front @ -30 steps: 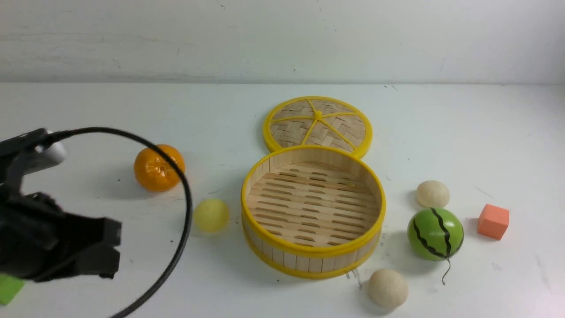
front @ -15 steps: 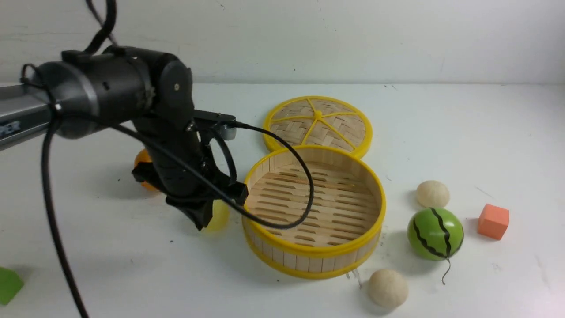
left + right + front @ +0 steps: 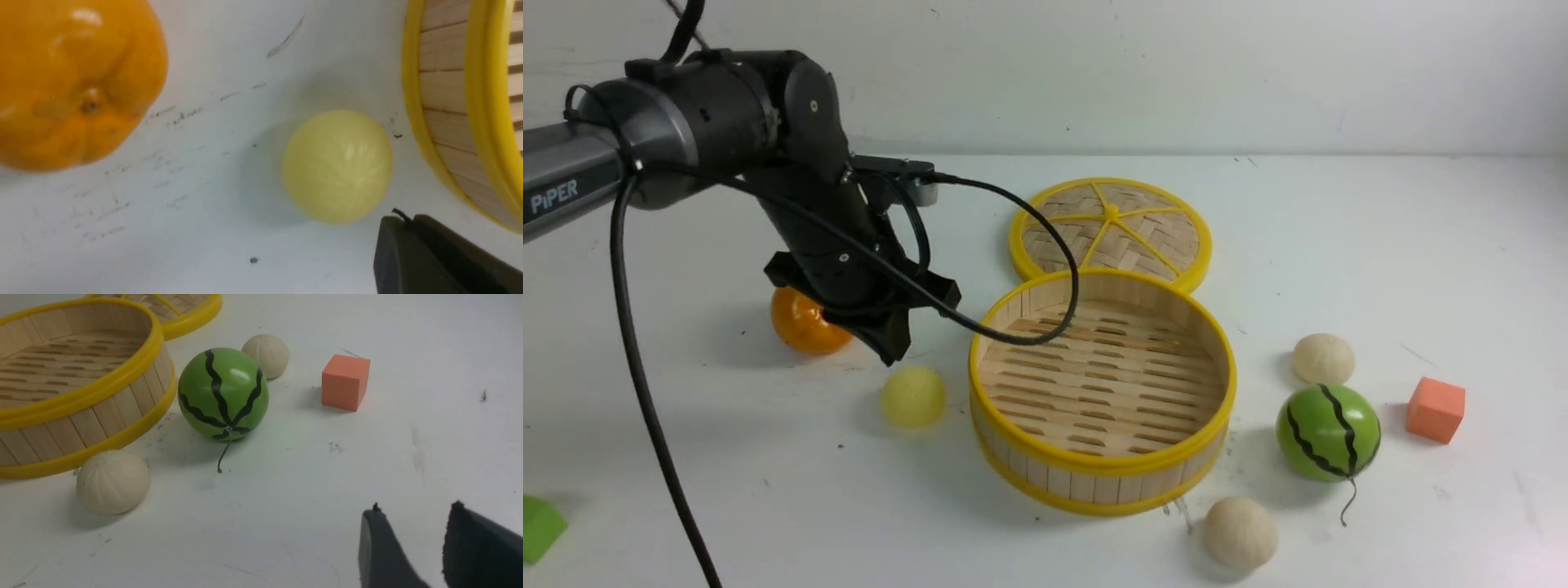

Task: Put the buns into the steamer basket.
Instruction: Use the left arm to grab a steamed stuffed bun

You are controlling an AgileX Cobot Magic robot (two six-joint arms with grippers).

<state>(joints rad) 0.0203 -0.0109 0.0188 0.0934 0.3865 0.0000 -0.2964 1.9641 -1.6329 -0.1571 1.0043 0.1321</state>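
Three buns point(image 3: 913, 398) — one yellow, two cream — sit outside one basket point(image 3: 1103, 467)! Left pincer point(image 3: 402, 217) empty, its gap I can't tell; right pincer point(image 3: 416, 505) parted, empty.

And there, just behind the left claw point(image 3: 892, 358), the orange tangerine point(image 3: 809, 322) was partly covered! To that claw's right, its cable point(image 3: 1072, 286) crossed the steamer basket point(image 3: 1103, 465), whose wall hid the near edge of the woven lid point(image 3: 1152, 200) beyond. Well to its left and nearer the camera, the frame cut off a green block point(image 3: 538, 529). Out ahead of the right claw point(image 3: 416, 508), a watermelon ball point(image 3: 222, 392) masked part of one cream bun point(image 3: 269, 353), while the right wrist view cropped basket and lid!
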